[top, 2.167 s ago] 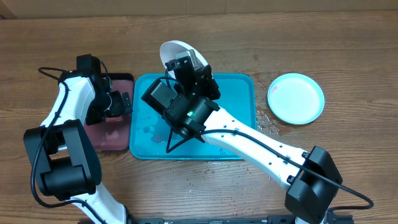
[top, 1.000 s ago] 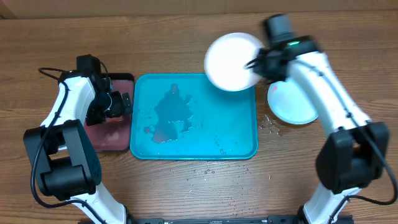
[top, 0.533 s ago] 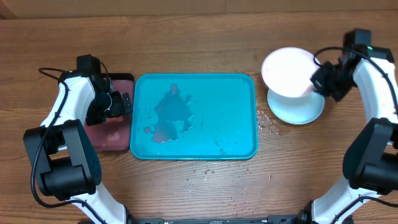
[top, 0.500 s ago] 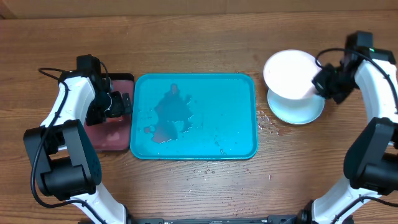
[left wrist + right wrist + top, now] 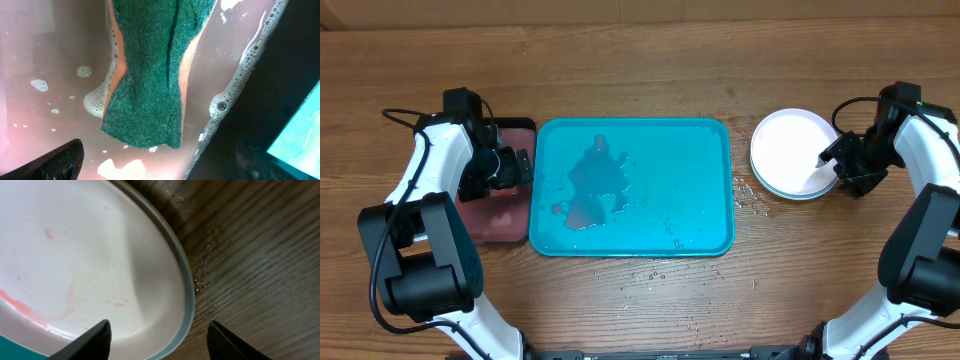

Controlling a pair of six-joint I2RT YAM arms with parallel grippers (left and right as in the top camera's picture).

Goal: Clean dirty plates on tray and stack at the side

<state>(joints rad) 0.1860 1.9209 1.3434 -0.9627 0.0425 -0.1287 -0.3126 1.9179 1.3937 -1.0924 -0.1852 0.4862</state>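
Note:
A white plate with faint pink streaks lies flat on a light blue plate, on the wood right of the teal tray. In the right wrist view the white plate sits inside the blue rim. My right gripper is open, its fingers apart on either side of the plates' right edge and holding nothing. The tray carries a reddish puddle. My left gripper hangs open over a green sponge.
The sponge lies in pink soapy water in a small black tray left of the teal tray, whose corner shows in the left wrist view. Water drops dot the wood between the teal tray and the plates.
The right arm carried the white plate rightward, set it down on the light blue plate, and its jaws opened. The left arm has not moved.

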